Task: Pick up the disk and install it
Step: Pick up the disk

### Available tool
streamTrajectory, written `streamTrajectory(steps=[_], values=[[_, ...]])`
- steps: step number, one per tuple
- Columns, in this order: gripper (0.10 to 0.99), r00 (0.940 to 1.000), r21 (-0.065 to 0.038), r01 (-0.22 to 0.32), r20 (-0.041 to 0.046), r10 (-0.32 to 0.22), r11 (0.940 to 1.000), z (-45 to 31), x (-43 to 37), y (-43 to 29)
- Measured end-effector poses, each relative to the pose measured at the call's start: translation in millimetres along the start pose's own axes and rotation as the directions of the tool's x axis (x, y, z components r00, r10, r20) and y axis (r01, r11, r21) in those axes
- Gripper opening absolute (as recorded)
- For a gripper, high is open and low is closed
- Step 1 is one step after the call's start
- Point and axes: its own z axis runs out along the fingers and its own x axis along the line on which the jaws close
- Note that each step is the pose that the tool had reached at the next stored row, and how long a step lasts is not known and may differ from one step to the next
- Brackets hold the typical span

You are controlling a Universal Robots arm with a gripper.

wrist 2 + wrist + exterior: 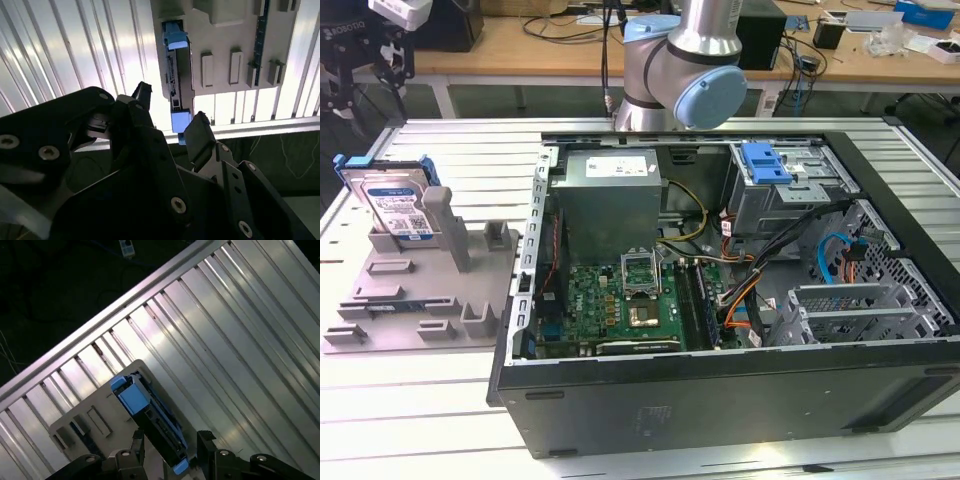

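The disk [392, 203] stands upright on its edge in a grey holder [420, 300] at the exterior view's left; it is silver with a white-and-blue label and a blue frame. My black gripper [362, 80] hangs above the disk, apart from it. In both wrist views the disk [175, 75] [150, 415] shows edge-on. My gripper [170, 112] [171, 439] is open and lines up over it, one finger to each side, with nothing held.
An open computer case [720, 390] lies on the ribbed metal table [420, 420], with a motherboard inside. Its metal drive cage carries a blue latch [765, 163]. The arm's body [685, 60] rises behind the case. Cluttered benches stand at the back.
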Motion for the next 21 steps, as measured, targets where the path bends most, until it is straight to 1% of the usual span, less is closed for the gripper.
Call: streamTrajectory(steps=[3, 5, 6, 8, 9, 10, 11, 15, 16, 20, 21], values=[[0.541, 0.9983, 0.001, 0.058, -0.0034, -0.058, 0.9983, 0.2, 0.0, 0.0], [0.541, 0.9932, 0.002, 0.116, -0.0069, -0.116, 0.9932, 0.5, 0.0, 0.0], [0.541, 0.9909, 0.002, 0.135, -0.0081, -0.135, 0.9909, 0.6, 0.0, 0.0], [0.541, 0.9821, 0.003, 0.188, -0.0112, -0.188, 0.9821, 0.8, 0.0, 0.0], [0.541, 0.9784, 0.003, 0.206, -0.0123, -0.206, 0.9785, 0.9, 0.0, -0.1], [0.541, 0.9727, 0.003, 0.232, -0.0138, -0.232, 0.9727, 1.0, 0.0, 0.0], [0.541, 0.9682, 0.003, 0.25, -0.0149, -0.25, 0.9683, 1.2, 0.0, 0.0], [0.541, 0.9462, 0.004, 0.323, -0.0196, -0.323, 0.9464, 1.5, 0.0, -0.1], [0.541, 0.9271, 0.004, 0.374, -0.0229, -0.374, 0.9273, 1.7, 0.0, -0.1], [0.541, 0.9016, 0.003, 0.432, -0.0263, -0.432, 0.9018, 1.9, 0.0, -0.1], [0.541, 0.8882, 0.003, 0.459, -0.0278, -0.459, 0.8885, 1.9, 0.0, -0.1]])
